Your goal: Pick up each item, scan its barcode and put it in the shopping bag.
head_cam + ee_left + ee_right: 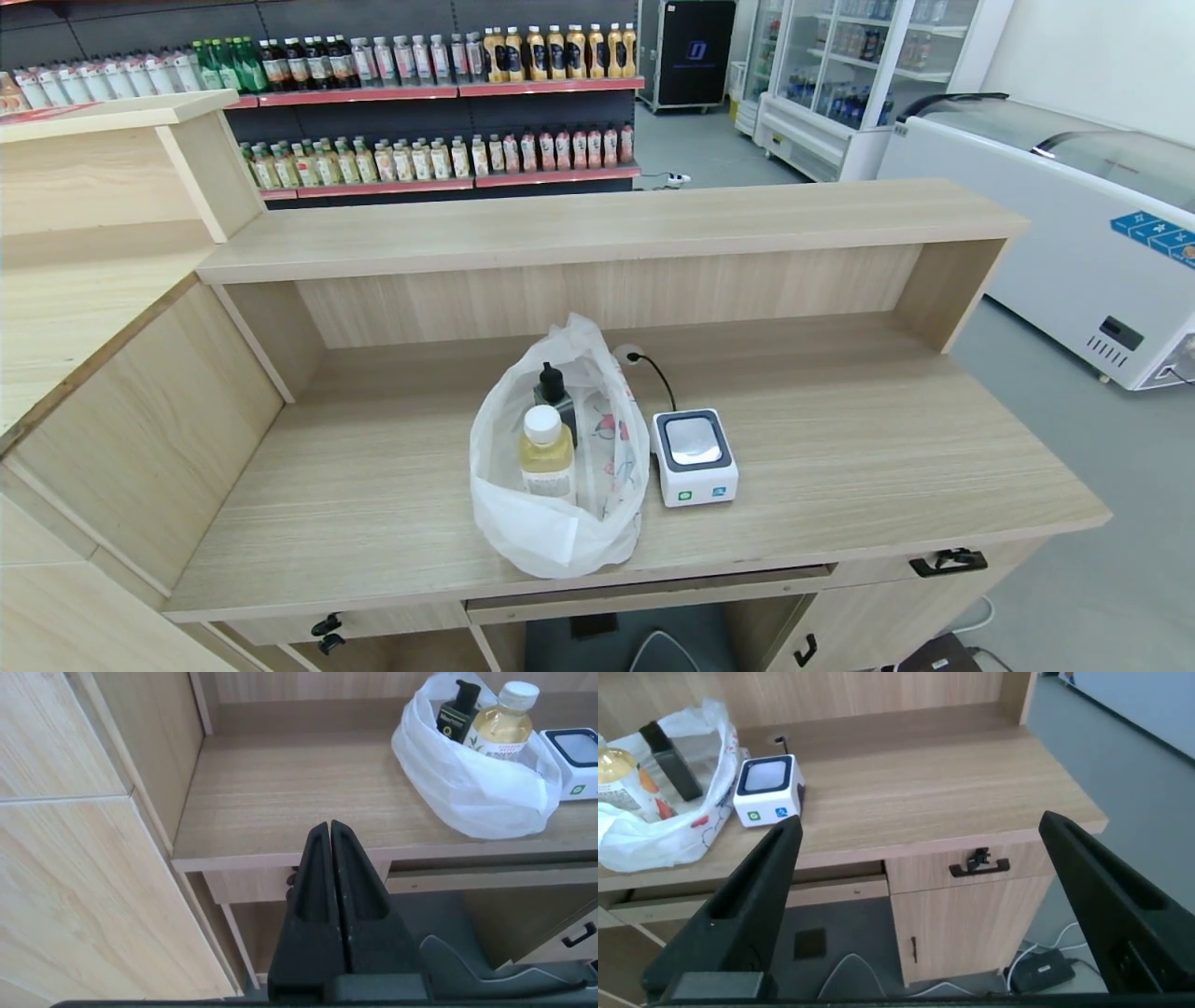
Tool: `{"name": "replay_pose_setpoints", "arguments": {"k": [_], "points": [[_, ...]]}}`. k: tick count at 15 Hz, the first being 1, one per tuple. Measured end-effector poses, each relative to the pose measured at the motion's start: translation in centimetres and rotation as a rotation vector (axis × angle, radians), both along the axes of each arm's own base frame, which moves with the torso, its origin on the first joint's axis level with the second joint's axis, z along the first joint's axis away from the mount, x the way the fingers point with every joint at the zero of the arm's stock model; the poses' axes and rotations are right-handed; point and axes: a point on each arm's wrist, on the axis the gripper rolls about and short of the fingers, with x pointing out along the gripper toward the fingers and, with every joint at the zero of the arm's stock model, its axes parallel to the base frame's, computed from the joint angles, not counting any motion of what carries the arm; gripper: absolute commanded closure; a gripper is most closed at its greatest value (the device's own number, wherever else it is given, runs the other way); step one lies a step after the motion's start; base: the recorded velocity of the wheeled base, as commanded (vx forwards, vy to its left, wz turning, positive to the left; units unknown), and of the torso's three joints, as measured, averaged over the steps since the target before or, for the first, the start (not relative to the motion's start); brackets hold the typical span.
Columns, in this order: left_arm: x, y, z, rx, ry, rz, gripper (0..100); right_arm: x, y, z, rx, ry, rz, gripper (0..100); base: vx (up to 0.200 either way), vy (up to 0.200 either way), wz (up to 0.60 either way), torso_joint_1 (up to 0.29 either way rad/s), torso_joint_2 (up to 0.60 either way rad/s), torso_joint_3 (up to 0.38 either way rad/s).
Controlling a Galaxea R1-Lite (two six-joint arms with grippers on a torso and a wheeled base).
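Shopping bag [523,537] sits upright on the table [840,439], near the front edge, mouth open. Two items inside: a pale-yellow bottle [546,455] with a white cap at the front, and a dark bottle [554,390] with a black cap just behind it, both standing. Scanner [694,455] is just beside the bag on the robot's right, window facing up, black cable [656,375] running back to a hole in the table top. Left end effector [330,829]: fingers pressed together, nothing between them, parked off the table's front edge toward its left end, well apart from the bag. Right end effector [920,826]: fingers spread wide, nothing held, parked off the front edge facing the scanner and the right half of the table, touching nothing. Black drawer handle [948,562] on the table front, right side. Behind the table: shelves of bottled drinks [420,56] and a chest freezer [1074,233].
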Motion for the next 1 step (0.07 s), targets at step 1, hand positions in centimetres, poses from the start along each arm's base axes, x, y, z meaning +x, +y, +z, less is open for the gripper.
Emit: {"name": "replay_pose_setpoints", "arguments": {"k": [1], "points": [[0.0, 0.0, 0.0, 0.0, 0.0, 0.0, 100, 0.0, 0.0, 0.0, 0.0, 0.0, 0.0, 0, 0.0, 0.0, 0.0, 0.0, 0.0, 0.0]]}}
